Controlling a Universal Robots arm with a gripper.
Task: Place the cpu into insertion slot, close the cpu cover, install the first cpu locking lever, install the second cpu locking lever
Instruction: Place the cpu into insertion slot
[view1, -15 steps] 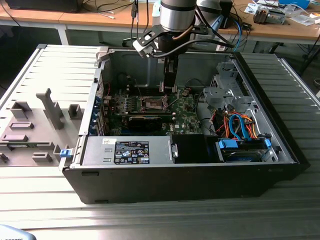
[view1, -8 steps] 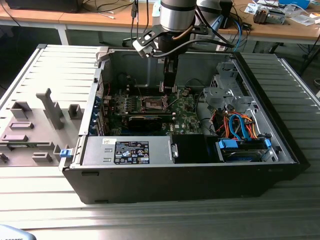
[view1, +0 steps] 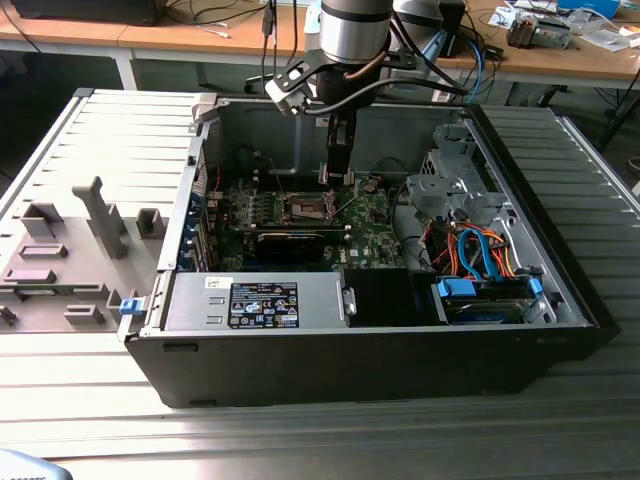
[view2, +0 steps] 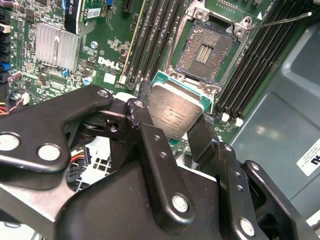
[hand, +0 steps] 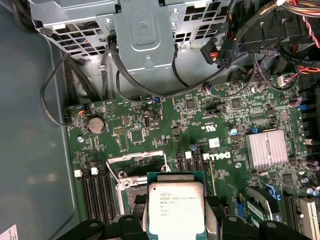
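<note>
My gripper (view2: 172, 125) is shut on the cpu (view2: 175, 114), a flat square chip with a grey-beige face and green edge, held by two opposite sides between black fingers (view2: 142, 107). The cpu (hand: 176, 207) hangs a little above the green board, just beside the insertion slot (view2: 207, 50), whose dark centre lies uncovered inside a silvery rim. In the first wrist view the chip hides part of the slot (hand: 131, 187); the cpu cover (hand: 136, 155) stands raised at its edge. A thin locking lever (view2: 280, 20) sticks out beside the slot. In the exterior view the gripper (view1: 338, 168) reaches into the case above the slot (view1: 308, 207).
The open computer case (view1: 380, 345) lies on a ribbed metal table. Black memory slots (view2: 160, 35) flank the socket. A finned heatsink (hand: 267, 150), a coin battery (hand: 96, 124), a drive cage (hand: 145, 30) and loose cables (view1: 470, 250) crowd the board's surroundings.
</note>
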